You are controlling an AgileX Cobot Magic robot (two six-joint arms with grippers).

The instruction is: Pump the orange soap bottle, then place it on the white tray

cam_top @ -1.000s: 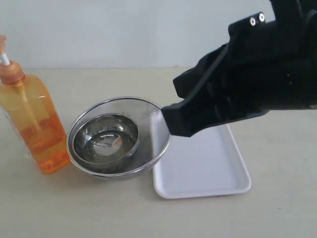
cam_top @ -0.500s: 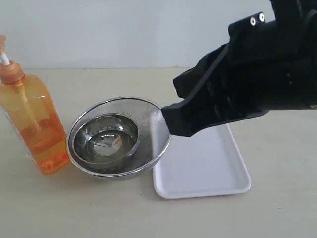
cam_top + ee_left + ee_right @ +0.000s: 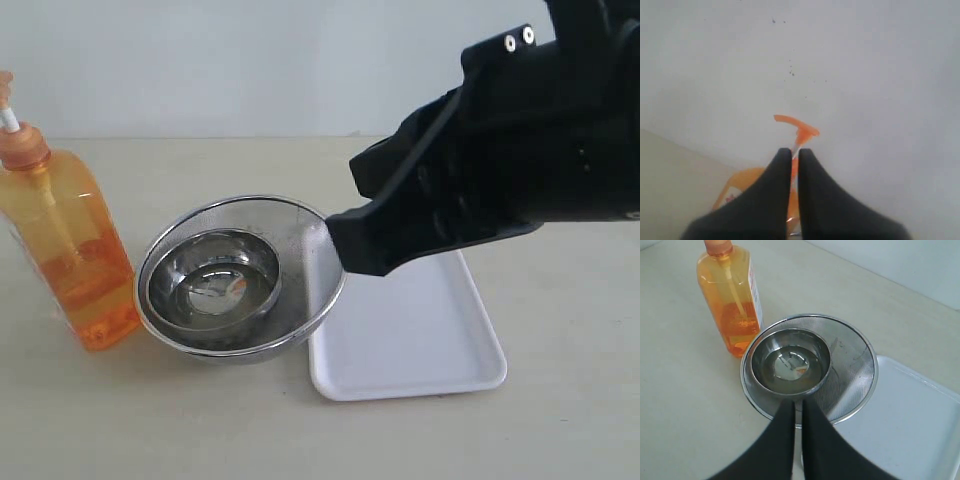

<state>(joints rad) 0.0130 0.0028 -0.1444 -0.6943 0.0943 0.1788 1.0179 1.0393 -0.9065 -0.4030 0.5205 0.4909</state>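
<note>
The orange soap bottle [image 3: 70, 250] stands upright at the table's left edge, its pump head partly cut off by the frame. The right wrist view shows the same bottle [image 3: 732, 300] beside the bowls. In the left wrist view my left gripper [image 3: 794, 151] is shut and empty, with the orange pump head [image 3: 797, 127] beyond its tips against the wall. The white tray [image 3: 420, 340] lies empty to the right of the bowls. My right gripper [image 3: 798, 401] is shut and empty, hovering over the near rim of the strainer beside the tray [image 3: 910, 415]. My right arm [image 3: 480, 170] hangs above the tray.
A small steel bowl [image 3: 213, 280] sits inside a larger steel mesh strainer [image 3: 300, 290], between bottle and tray. The strainer's rim overlaps the tray's left edge. A pale wall rises behind the table.
</note>
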